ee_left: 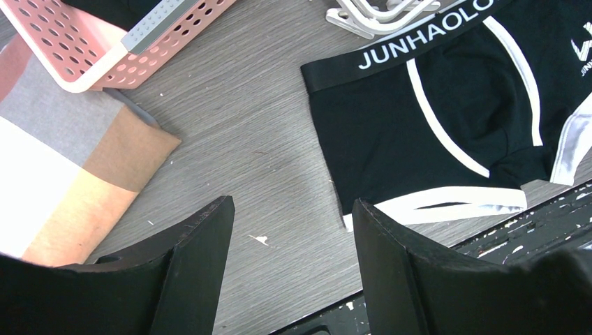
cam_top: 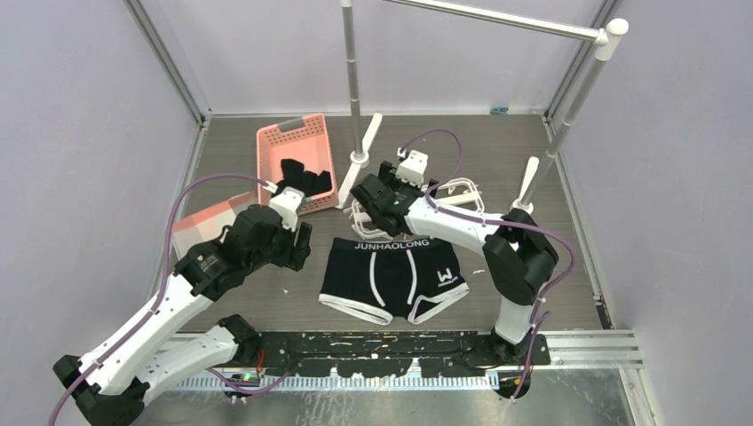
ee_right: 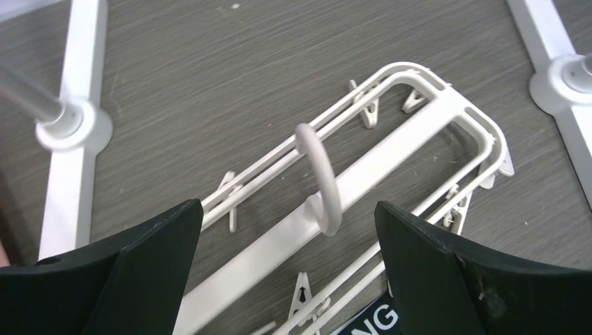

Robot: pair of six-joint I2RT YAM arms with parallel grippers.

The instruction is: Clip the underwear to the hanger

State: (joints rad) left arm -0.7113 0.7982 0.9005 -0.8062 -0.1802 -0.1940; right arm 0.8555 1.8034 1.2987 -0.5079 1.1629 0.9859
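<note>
The right gripper hangs with fingers spread wide, gripping nothing, over the white clip hanger, which lies flat on the table. The left gripper hovers parted and empty beside the black JUNHAOLONG boxer briefs, spread flat just in front of the hanger.

Lower left of frame: left arm stretches up-right toward centre-left, wrist tipped down. left gripper fingers parted, nothing between. Lower right: right arm folds up-left to centre. right gripper fingers spread wide, empty.
</note>
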